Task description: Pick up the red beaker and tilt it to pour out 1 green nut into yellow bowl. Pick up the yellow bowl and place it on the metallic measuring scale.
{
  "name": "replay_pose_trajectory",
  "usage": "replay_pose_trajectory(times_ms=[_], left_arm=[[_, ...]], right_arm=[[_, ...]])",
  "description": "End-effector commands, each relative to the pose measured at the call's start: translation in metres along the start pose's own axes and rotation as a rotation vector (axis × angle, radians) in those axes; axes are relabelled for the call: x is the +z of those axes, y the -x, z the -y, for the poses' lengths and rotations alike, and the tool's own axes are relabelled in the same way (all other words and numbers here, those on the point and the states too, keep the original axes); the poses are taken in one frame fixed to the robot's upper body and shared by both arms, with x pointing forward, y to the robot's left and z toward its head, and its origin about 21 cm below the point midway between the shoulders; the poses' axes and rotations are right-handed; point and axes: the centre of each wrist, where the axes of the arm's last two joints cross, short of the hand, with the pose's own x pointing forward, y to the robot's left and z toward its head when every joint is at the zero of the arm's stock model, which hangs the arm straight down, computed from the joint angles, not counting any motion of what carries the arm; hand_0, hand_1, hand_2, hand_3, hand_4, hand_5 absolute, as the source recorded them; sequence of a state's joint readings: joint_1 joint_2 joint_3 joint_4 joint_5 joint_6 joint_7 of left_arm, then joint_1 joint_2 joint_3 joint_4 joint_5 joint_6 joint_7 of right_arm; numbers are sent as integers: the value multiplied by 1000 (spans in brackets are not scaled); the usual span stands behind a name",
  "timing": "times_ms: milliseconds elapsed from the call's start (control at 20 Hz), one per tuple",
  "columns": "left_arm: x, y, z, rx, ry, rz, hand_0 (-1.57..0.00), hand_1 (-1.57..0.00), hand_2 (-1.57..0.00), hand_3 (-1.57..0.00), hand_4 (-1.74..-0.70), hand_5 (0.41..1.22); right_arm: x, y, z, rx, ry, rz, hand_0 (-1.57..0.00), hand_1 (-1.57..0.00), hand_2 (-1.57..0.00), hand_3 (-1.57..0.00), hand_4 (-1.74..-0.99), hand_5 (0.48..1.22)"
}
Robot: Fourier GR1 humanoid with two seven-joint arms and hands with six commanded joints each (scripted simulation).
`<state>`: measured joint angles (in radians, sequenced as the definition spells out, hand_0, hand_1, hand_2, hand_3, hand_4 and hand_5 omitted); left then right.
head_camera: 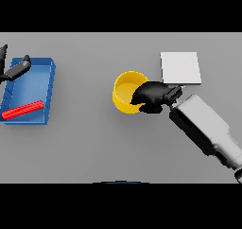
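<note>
Both hands show: the right hand (150, 95), forearm slanting in from the lower right, curls around the yellow bowl's (124, 92) rim, while the left hand (14, 70) hangs relaxed, holding nothing, over the blue tray (46, 90).

Yellow bowl (125, 93): round, upright, mid-table slightly right of centre, right rim covered by dark hand; contents not discernible. Metallic measuring scale (180, 67): flat pale square plate, right of bowl and farther back, apart from it. Red beaker (22, 110): lying on side at near-left, in blue tray.
</note>
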<state>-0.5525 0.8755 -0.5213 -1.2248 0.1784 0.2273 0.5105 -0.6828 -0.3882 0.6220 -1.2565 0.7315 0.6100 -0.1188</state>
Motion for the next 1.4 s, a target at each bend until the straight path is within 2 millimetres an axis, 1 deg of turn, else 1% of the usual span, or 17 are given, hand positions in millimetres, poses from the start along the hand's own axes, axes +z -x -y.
replay_pose_trajectory(times_ms=[0,50,150,250,350,450,550,650,700,750,900,1000,1050,1100,1150,1200,1350], left_arm=[[0,1,-2,-7,-1,-1,1,1,1,1,-799,723],[-1,-1,1,-1,8,10,1,1,1,1,-798,721],[0,-3,-1,-3,1,5,1,1,1,1,-798,719],[1,-6,-1,-6,4,10,1,1,1,1,-800,722],[1,-6,-1,4,7,15,1,1,1,1,-806,723],[1,-2,-5,-2,-2,10,1,1,1,1,-805,723],[1,-5,-4,-10,0,14,1,1,1,1,-800,723],[4,-1,-2,1,-3,23,1,1,1,1,-809,735],[4,-3,-2,-2,-2,21,1,1,1,1,-811,741],[4,-6,-7,1,-10,20,1,1,1,1,-808,742],[8,-7,-4,-12,-9,10,1,1,1,1,-804,735],[11,-13,-7,-9,-10,-5,1,1,1,1,-811,743],[12,-10,-6,-12,-10,-12,1,1,1,1,-818,750],[12,-9,-4,-11,-10,-17,1,1,1,1,-824,759],[14,-8,-9,-7,-16,-16,1,1,1,1,-828,765],[15,-10,-8,-8,-12,-17,1,1,1,1,-833,769],[11,-7,-8,-16,-10,-39,1,1,1,1,-823,772]], right_arm=[[2,-2,4,5,7,3,-1547,-1545,-1490,-1329,-1732,1215],[7,-3,12,19,13,1,-1552,-1551,-1506,-1377,-1731,1216],[23,-1,25,33,34,-26,-1559,-1558,-1529,-1348,-1728,1218],[30,-4,38,49,59,-67,-1563,-1563,-1544,-1308,-1724,1219],[36,-3,42,33,69,-78,-1566,-1566,-1554,-1262,-1721,1219],[43,5,43,25,67,-91,-1568,-1568,-1560,-1248,-1720,1219],[50,9,53,56,89,-94,-1569,-1569,-1564,-1238,-1719,1220],[57,20,59,75,119,-123,-1570,-1570,-1567,-1318,-1720,1220],[58,26,63,71,135,-147,-1570,-1570,-1567,-1325,-1720,1221],[59,32,65,65,149,-178,-1570,-1570,-1568,-1298,-1720,1221],[68,56,68,50,176,-236,-1571,-1571,-1570,-1239,-1720,1221],[72,72,67,14,189,-278,-1571,-1571,-1570,-1220,-1720,1221],[75,81,63,-13,187,-305,-1571,-1571,-1570,-1211,-1720,1221],[73,87,63,-23,193,-330,-1571,-1571,-1570,-1205,-1720,1221],[72,94,61,-31,193,-346,-1571,-1571,-1571,-1193,-1720,1221],[73,101,61,-40,204,-352,-1571,-1571,-1571,-1181,-1720,1221],[72,120,52,-69,206,-388,-1571,-1571,-1571,-1182,-1721,1221]])
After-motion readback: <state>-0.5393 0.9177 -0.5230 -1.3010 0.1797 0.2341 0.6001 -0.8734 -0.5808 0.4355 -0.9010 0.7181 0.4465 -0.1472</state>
